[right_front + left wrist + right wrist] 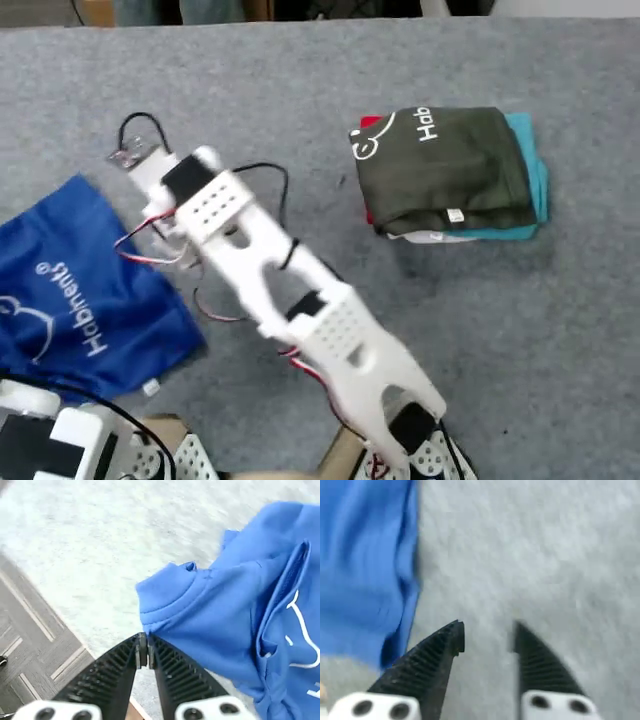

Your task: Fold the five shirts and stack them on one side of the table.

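Stack of folded shirts (450, 170) is sitting well apart from the right arm's (300, 290) working end, a dark one on top with teal, white and red edges peeking out below. By my count four are done and the blue shirt (85, 290) is the last one in hand. It is lying loosely spread just beside that arm's far end, its long axis seemingly running with the white lettering, slanting from the far side back toward the arm bases. Over to the left wrist: the left gripper (144, 647) is pinching the shirt's edge, jaws together on cloth right at the tips, and a hemmed opening, collar or cuff I cannot tell, is pointing back at them. Right wrist now: the right gripper (487, 635) is hanging over bare table (545, 555), jaws apart, with the shirt just beside one finger. Next move, I reckon, is calling for it to take a second edge so both can carry the fold over.
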{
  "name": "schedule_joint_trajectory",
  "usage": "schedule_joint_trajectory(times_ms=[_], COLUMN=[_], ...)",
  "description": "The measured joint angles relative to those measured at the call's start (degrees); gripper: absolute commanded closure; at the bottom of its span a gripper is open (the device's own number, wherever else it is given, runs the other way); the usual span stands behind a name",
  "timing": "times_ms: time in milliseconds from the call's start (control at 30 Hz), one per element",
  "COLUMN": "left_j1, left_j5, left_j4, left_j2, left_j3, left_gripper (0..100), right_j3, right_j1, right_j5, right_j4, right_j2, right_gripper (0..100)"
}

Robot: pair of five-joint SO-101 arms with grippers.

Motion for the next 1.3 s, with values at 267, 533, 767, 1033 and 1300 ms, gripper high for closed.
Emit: schedule_joint_trajectory(times_ms=[267, 533, 767, 1033, 1300], left_j1=[-0.6, 12.7, 40.8, 58.7, 58.8], left_j5=[9.5, 19.8, 38.4, 56.1, 68.1], left_j4=[0.0, 10.6, 5.7, -3.0, 6.2], left_j2=[0.0, -0.6, 3.7, 32.7, 65.0], left_j3=[-0.6, -8.4, -3.7, -13.3, -43.3], left_gripper=[73, 73, 73, 76, 83], right_j3=[-26.6, -28.0, -28.0, -28.0, -24.6], right_j1=[-7.7, 1.8, 15.3, 19.5, 19.5], right_j5=[-3.3, -3.3, -3.3, -2.3, -2.1], right_j4=[-0.4, 0.4, 0.6, 0.7, 0.8], right_j2=[15.9, 10.9, -2.8, -11.2, -11.2], right_gripper=[76.6, 97.6, 98.4, 98.4, 98.4])
